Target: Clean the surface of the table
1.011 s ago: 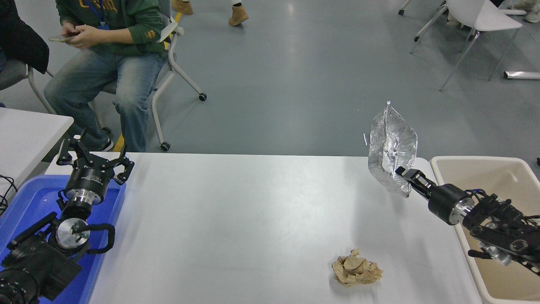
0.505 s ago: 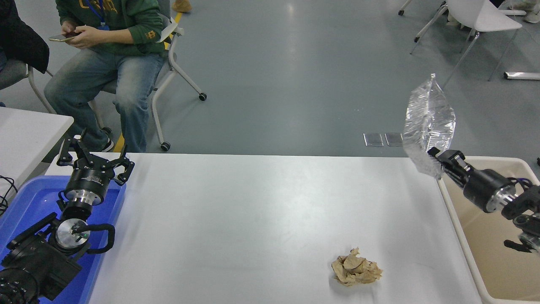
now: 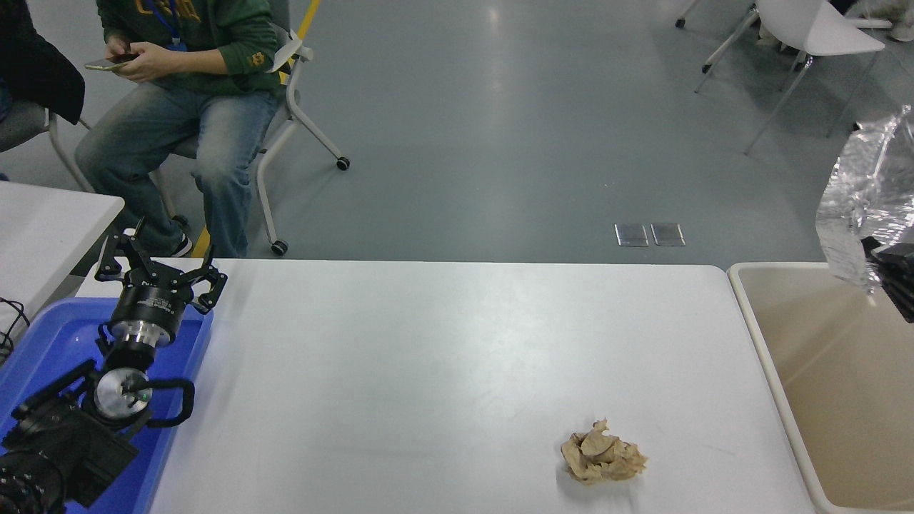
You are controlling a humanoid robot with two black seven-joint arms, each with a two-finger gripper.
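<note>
A: What is seen on the table surface (image 3: 428,371)?

B: The wide white table is spread across the middle of the head view. A crumpled brown paper wad (image 3: 602,460) is found lying on it, toward the near right corner, well apart from both arms.

A: And the right gripper (image 3: 882,257)?

B: Only its tip is seen at the right edge of the picture, raised above the beige tub (image 3: 785,371) that is set just beside the table's right end. A crinkled silver foil bag (image 3: 860,203) is held in its jaws by the lower edge, and the bag is stood up and tilted above the tub's far rim. The rest of the arm is cut off by the frame.

A: How is the left gripper (image 3: 158,265) placed?

B: It is parked at the lower left, over a blue tray (image 3: 50,335) that is set against the table's left end. Its jaws are spread wide and nothing is held in them.

A: What else is shown?

B: A smaller white tabletop corner (image 3: 50,221) is seen at the far left. Beyond the table, on the grey floor (image 3: 500,143), a person (image 3: 178,93) in a green top and jeans is seated on a wheeled chair (image 3: 300,114), with a phone (image 3: 107,66) held in both hands. White chairs (image 3: 807,36) are placed at the upper right.
</note>
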